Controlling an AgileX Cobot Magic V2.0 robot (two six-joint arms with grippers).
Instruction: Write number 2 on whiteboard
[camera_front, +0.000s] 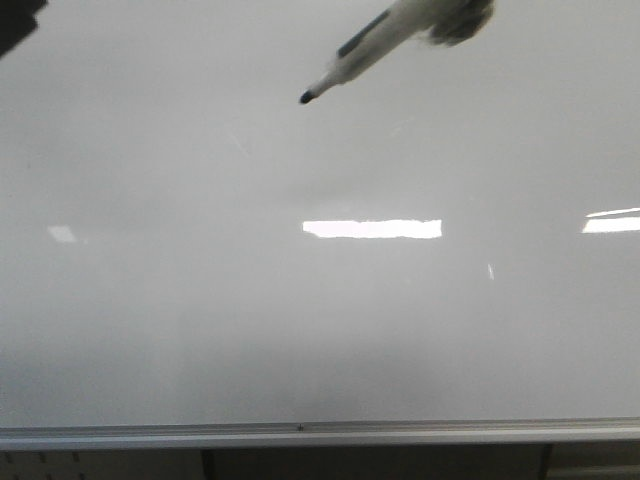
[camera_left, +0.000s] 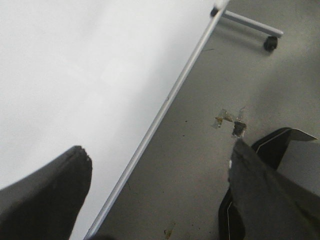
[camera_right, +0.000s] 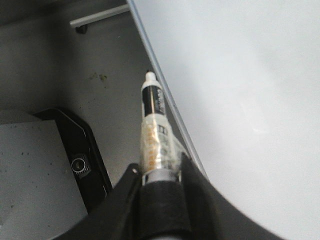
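The whiteboard (camera_front: 200, 300) fills the front view, glossy white-grey, with a silver frame edge (camera_front: 320, 433) along its bottom. No number 2 is in view on it. A white marker (camera_front: 365, 45) with a black tip reaches in from above, tip pointing down-left, close to the board. My right gripper (camera_right: 159, 167) is shut on the marker (camera_right: 154, 125); the board (camera_right: 240, 90) lies beside it. My left gripper (camera_left: 160, 167) is open and holds nothing, one of its fingers (camera_left: 55, 190) over the board (camera_left: 75, 75). In the front view it shows only as a dark corner (camera_front: 15, 25).
Bright rectangular light reflections (camera_front: 372, 229) lie on the board. Beyond the frame edge (camera_left: 165, 107) is grey floor with the stand's leg and caster wheel (camera_left: 270, 43). A black-edged base (camera_right: 80, 155) sits on the floor by the right gripper.
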